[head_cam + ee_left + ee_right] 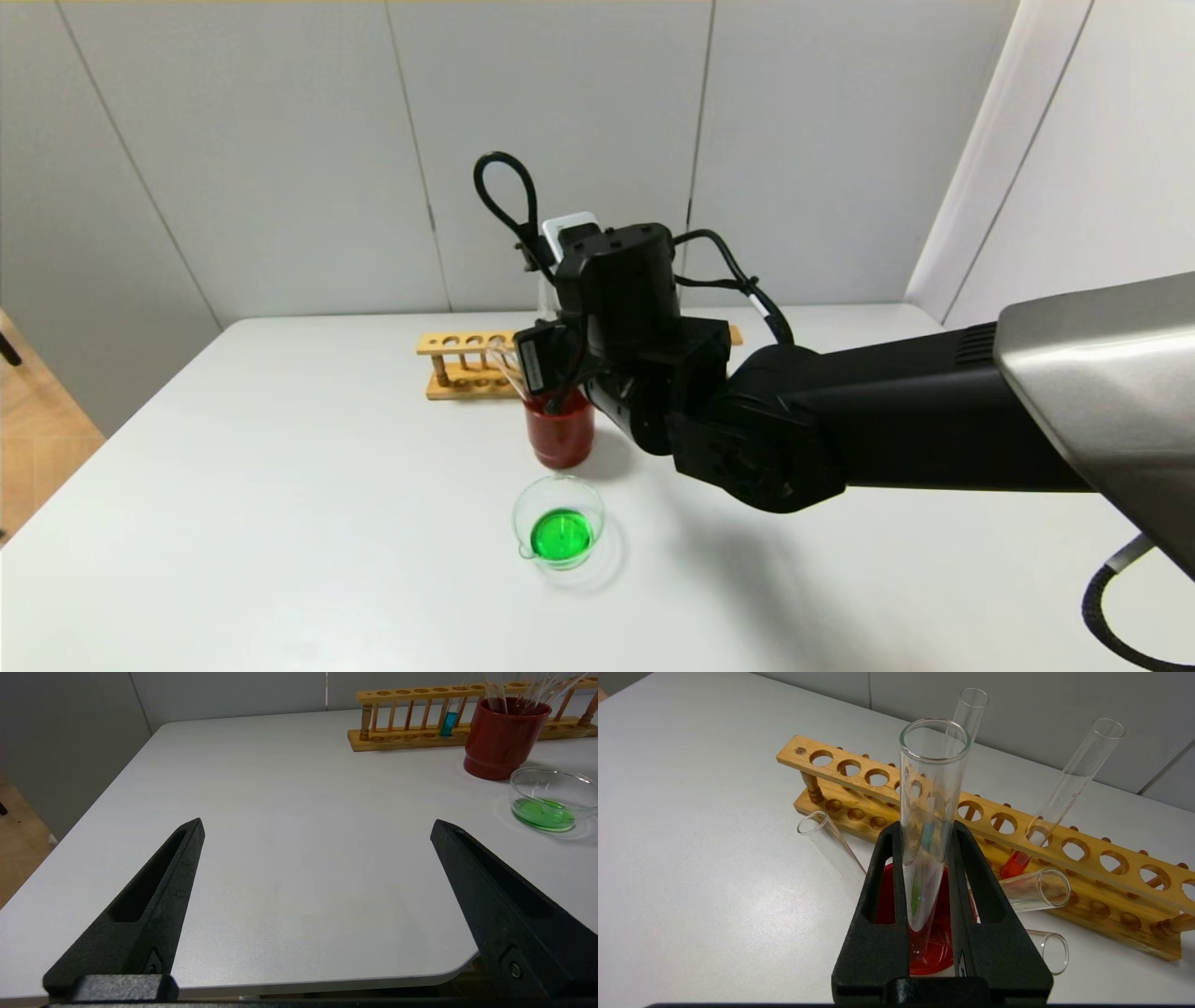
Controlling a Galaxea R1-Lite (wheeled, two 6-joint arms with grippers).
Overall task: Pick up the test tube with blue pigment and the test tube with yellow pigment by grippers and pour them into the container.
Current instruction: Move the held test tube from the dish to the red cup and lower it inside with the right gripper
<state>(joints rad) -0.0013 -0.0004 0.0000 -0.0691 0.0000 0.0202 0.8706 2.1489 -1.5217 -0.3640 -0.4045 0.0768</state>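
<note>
1. Right gripper clamps an emptied test tube over the red cup (apparently to discard it).
2. Container holds green, so both pigments seem poured.
3. Left gripper waits wide apart.

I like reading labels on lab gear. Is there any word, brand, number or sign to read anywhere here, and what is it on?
None can be read.
Small white label on a cable of the right arm: too small to read.
Faint marks on the leaning glass tube in the wooden rack: too faint to read.
Red cup, glass dish, the empty tube in the right gripper: no print visible.
</note>
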